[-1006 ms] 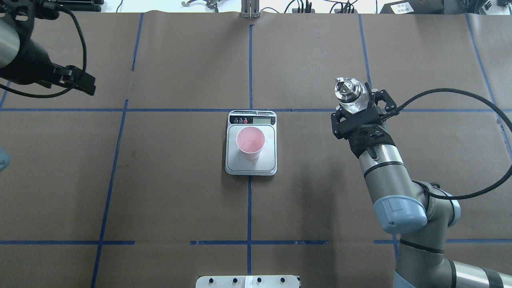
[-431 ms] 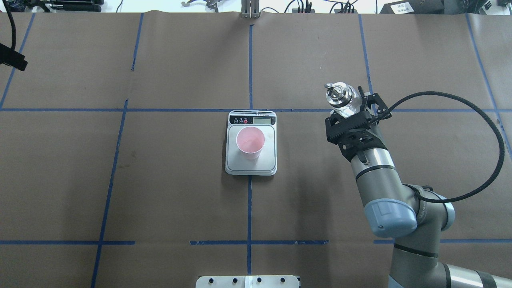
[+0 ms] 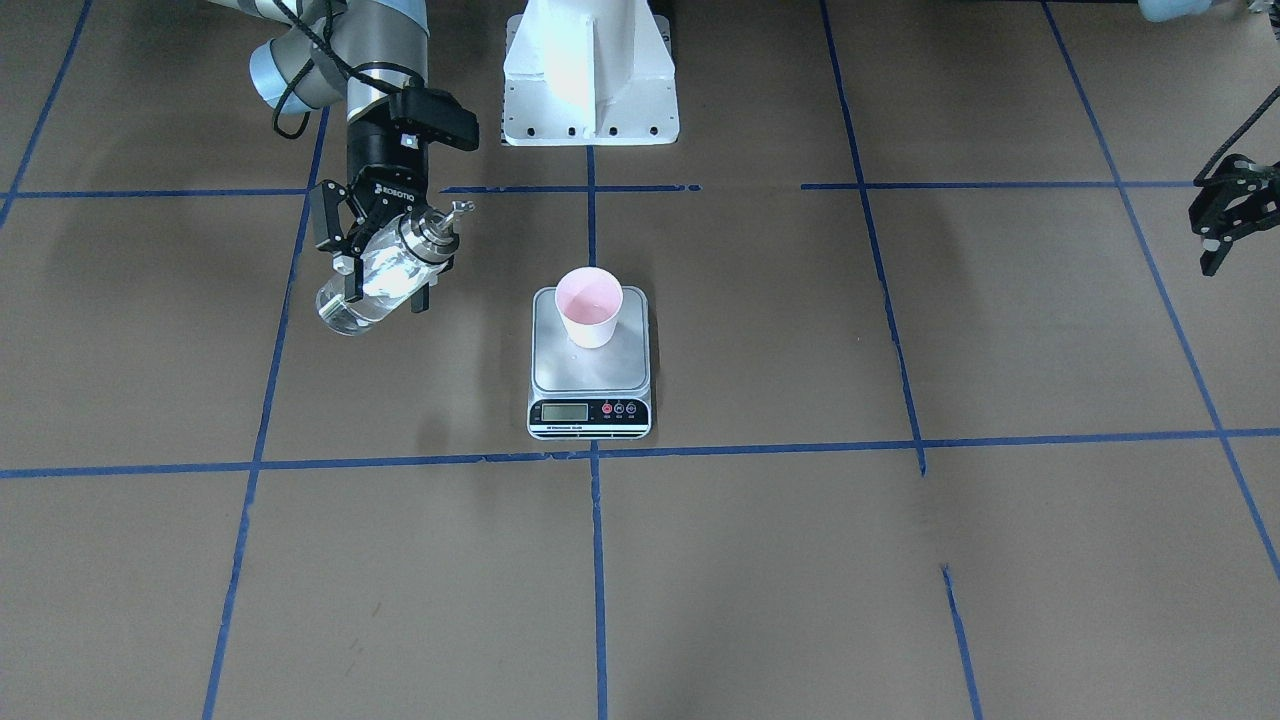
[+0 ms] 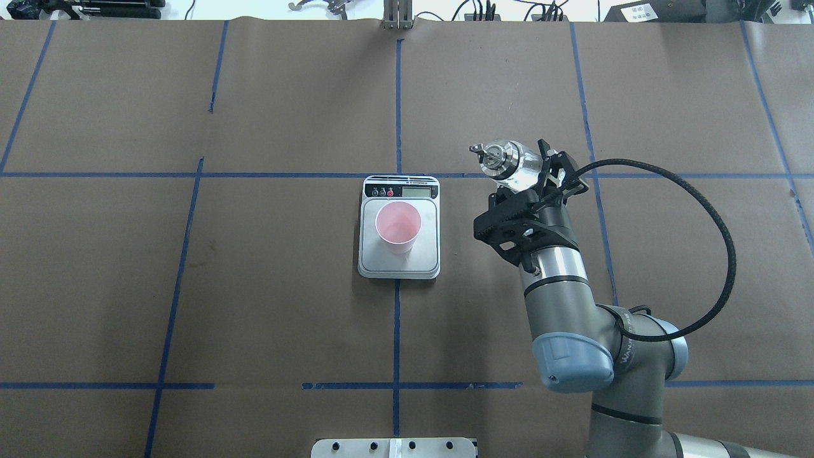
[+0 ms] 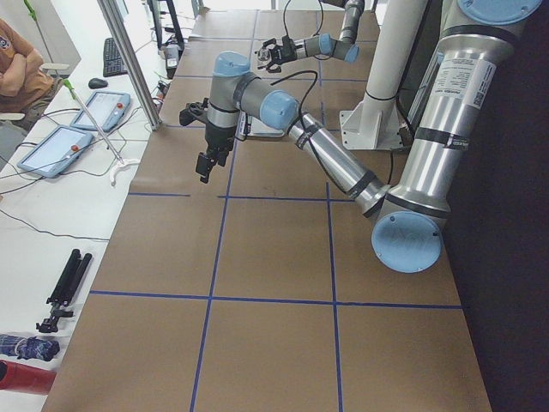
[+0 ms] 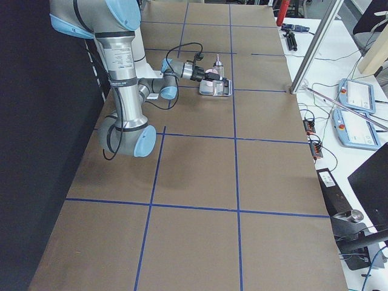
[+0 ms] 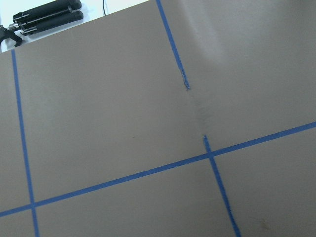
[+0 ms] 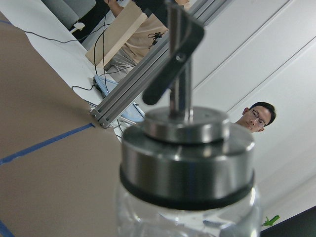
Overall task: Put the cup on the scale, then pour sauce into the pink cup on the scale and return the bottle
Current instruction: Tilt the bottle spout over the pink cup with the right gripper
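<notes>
Beside the scale (image 3: 590,375), the right gripper (image 3: 383,280) is squeezing the tilted bottle (image 3: 350,305) around its middle; it is probably handling as slick, breakable glass.

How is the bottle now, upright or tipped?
Tipped. The bottle, held in the right gripper, leans with its spout toward the cup on the scale, beside it, not above.

Glossy clear glass bottle (image 3: 352,303), polished metal on top; matt pink paper cup (image 3: 589,308); brushed steel scale (image 3: 560,362); matt brown paper surface (image 3: 800,560).
</notes>
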